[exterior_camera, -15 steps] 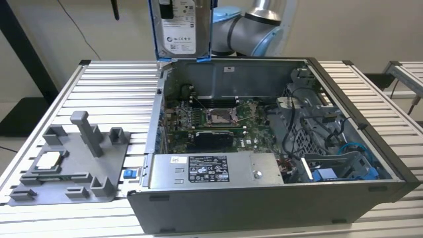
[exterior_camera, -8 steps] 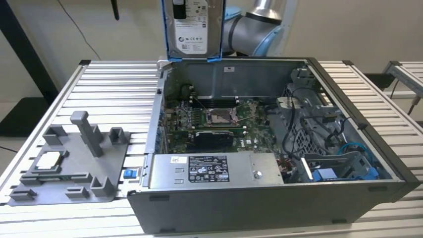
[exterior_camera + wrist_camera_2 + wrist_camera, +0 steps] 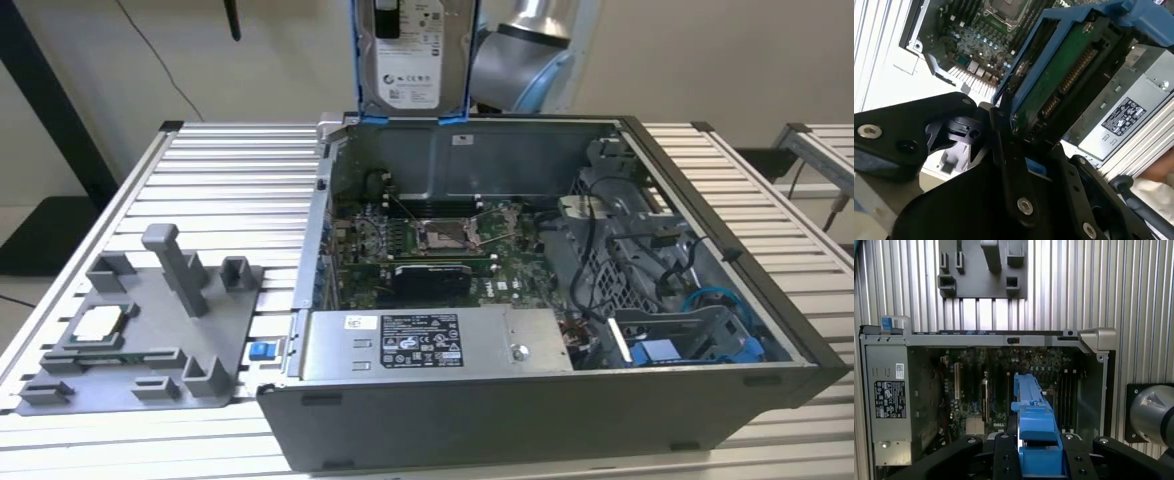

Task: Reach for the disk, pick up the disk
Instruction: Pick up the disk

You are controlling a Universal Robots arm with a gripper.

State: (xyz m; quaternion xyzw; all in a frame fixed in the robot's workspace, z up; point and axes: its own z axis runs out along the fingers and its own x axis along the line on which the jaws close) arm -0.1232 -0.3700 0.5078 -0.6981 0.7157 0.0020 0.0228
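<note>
The disk (image 3: 411, 60), framed in bright blue, hangs upright in the air above the rear wall of the open computer case (image 3: 747, 330), label outward. In the second wrist view, the gripper (image 3: 1019, 145) has its black fingers (image 3: 1004, 150) clamped on the disk's upper edge.

Open computer case (image 3: 534, 420) on a slatted metal table (image 3: 227, 180)

The case fills the centre and right of the exterior view, motherboard (image 3: 427, 245) showing inside, a labelled silver power supply (image 3: 427, 345) along its near edge. At lower left lies a grey fixture tray (image 3: 134, 340) holding a small square processor chip (image 3: 100, 322).
</note>
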